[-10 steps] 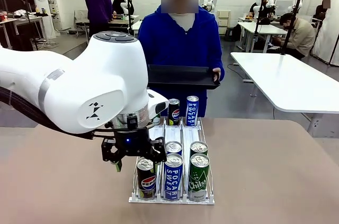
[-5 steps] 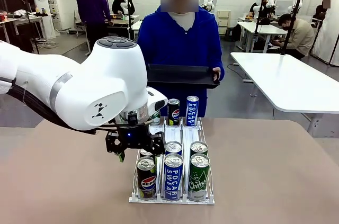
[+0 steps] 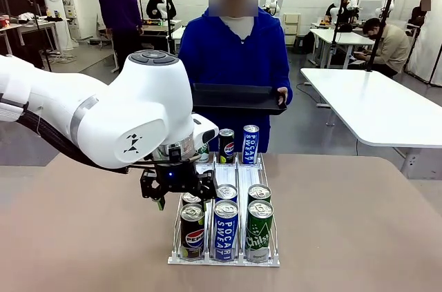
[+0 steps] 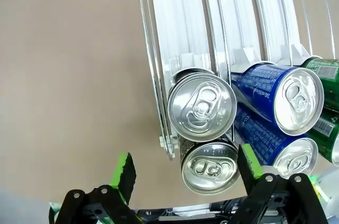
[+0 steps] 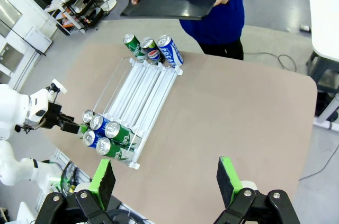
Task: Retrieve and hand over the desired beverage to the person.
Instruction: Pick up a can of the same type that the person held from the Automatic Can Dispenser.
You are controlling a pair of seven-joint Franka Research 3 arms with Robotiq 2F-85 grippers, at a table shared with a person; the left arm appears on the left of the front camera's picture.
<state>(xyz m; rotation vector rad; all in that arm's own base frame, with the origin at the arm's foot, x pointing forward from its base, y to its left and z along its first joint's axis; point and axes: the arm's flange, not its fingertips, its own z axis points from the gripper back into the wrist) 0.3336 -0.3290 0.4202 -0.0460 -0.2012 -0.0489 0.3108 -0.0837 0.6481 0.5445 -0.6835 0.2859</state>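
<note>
A clear slanted rack [image 3: 224,259] holds beverage cans in three lanes. At its near end stand a Pepsi can [image 3: 192,231], a blue Pocari Sweat can [image 3: 226,230] and a green can [image 3: 259,231], each with another can behind it. Three more cans [image 3: 238,145] stand at the far end. My left gripper [image 3: 181,201] hovers open over the left lane. In the left wrist view its green fingers [image 4: 124,173] straddle the silver top of the nearest can [image 4: 209,167] without touching. My right gripper [image 5: 166,181] hangs open high above the table. The person [image 3: 235,50] in a blue hoodie holds a black tray [image 3: 238,99].
The rack [image 5: 143,97] lies along the middle of the tan table [image 3: 359,237], with bare tabletop on both sides. The bulky white left arm [image 3: 103,119] reaches in over the table's left half. Other tables and people are in the room behind.
My left gripper has drifted a little toward the far side over the left lane, staying open. The cans and the person's tray have not moved.
</note>
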